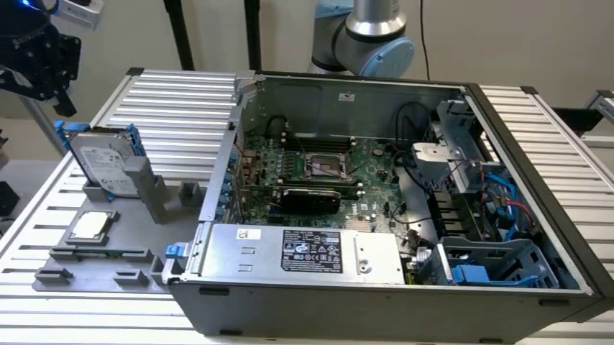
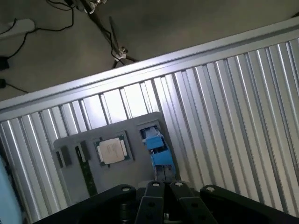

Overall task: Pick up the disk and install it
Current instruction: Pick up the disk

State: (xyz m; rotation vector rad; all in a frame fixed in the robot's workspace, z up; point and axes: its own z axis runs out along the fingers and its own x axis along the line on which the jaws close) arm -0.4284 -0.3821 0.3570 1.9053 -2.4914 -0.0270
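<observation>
- Exterior view: the disk (image 1: 99, 164) stands on edge in a grey holder (image 1: 144, 190) on the ribbed bench (image 1: 182, 93). It is at the exterior view's left of the open computer case (image 1: 384, 180) and is not yet installed. The pincer (image 1: 43, 79) hangs above it, well apart, carrying nothing
- Handling, as judged: the metal body is probably stiff, fairly heavy for its bulk, smooth-faced and sensitive to shock. Take hold across the two flat faces near the upper edge, between the blue rails (image 1: 131, 140), since the plastic may flex
- Wrist view: the disk appears edge-on, its blue rail (image 2: 158, 149) just beside the chip (image 2: 111, 151). The pincer (image 2: 166, 186) has its tips drawn together and is empty
- Comparison: the exterior view supplies the white label and the case interior, while the wrist view supplies the tip state and the line-up over the disk's edge
</observation>
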